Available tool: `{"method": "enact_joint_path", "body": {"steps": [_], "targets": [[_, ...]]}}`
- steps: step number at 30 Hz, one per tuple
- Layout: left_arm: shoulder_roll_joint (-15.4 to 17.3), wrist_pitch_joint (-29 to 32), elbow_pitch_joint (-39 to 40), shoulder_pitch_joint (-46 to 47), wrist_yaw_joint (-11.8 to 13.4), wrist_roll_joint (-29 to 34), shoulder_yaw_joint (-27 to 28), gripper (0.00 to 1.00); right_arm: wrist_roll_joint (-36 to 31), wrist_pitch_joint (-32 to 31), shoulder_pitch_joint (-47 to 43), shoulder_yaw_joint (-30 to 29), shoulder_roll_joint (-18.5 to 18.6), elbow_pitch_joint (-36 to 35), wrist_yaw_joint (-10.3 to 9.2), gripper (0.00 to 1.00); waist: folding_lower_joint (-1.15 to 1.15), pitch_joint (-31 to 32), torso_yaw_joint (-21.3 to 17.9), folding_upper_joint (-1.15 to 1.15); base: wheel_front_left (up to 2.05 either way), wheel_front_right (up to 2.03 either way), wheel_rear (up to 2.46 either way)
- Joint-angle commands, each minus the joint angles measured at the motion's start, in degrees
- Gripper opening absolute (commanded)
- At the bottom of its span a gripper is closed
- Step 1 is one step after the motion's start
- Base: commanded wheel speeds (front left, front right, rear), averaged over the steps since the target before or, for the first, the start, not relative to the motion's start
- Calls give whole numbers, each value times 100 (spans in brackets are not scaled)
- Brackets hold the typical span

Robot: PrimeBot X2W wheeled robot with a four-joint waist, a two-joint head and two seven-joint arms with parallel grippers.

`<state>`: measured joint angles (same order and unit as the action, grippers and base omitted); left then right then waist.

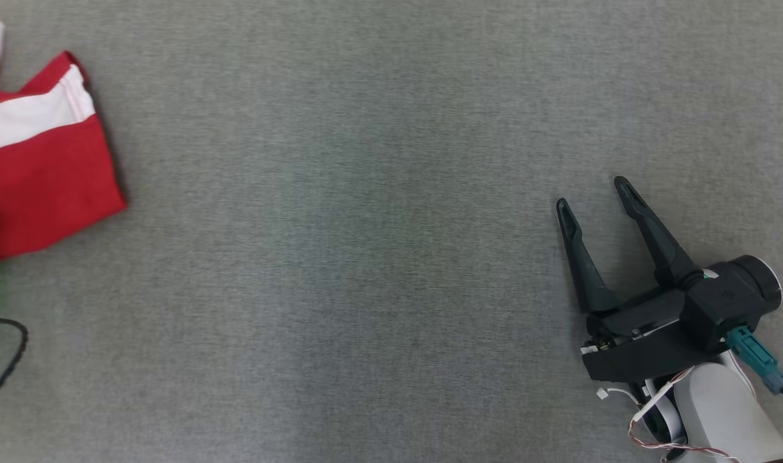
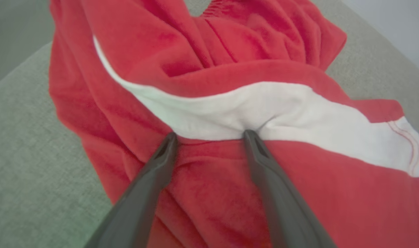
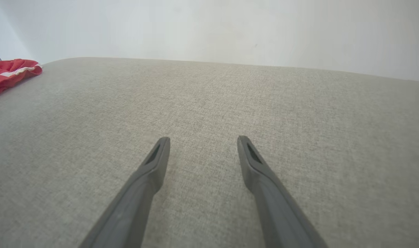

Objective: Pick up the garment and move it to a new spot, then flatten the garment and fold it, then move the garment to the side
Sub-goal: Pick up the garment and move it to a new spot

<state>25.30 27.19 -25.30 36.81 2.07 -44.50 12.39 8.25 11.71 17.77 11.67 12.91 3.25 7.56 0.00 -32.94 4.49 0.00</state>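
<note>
**Garment** (image 2: 212,199): soft, fleecy red cloth, matt, crossed by a white band (image 2: 299,117) of the same napped knit, with red stitching near its hem.
**Work surface** (image 1: 365,257): grey woven fabric, matt, with a fine, slightly rough weave.
**Right gripper** (image 1: 590,191), at 4 o'clock in the head view: smooth, matt dark plastic. The left gripper (image 2: 210,133) looks alike.
**Forearm** (image 1: 719,399): smooth pale plastic shell with a slight sheen.
**Cable** (image 1: 11,360), at 8 o'clock: smooth black sheath.

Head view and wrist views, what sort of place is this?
Likely an indoor cloth-folding station: a broad grey fabric-covered surface with a rumpled red-and-white garment lying on it, and a plain pale wall behind.
</note>
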Motion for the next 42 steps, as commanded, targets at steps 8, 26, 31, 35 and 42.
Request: {"method": "enact_joint_path", "body": {"steps": [8,26,31,35,42], "targets": [[-201,681,16,-304,71,-468,53,0,91,30,-109,-9,-12,250,-18,100,0,74,-189,0,0,0,0],[247,-68,945,-211,-333,-101,34,0,314,294,-631,-24,-377,797,-17,100,0,1929,-122,0,0,0,0],[174,131,1554,68,-403,27,-355,0,389,329,-864,-98,-503,920,-17,100,0,2448,-266,0,0,0,0],[-45,249,2048,275,-445,-27,-661,0,414,340,-1017,-155,-582,959,-17,100,0,2807,-500,0,0,0,0],[-603,305,2812,319,-508,-178,-1206,0,428,349,-1185,-217,-664,941,-17,100,0,3110,-1033,0,0,0,0]]}}
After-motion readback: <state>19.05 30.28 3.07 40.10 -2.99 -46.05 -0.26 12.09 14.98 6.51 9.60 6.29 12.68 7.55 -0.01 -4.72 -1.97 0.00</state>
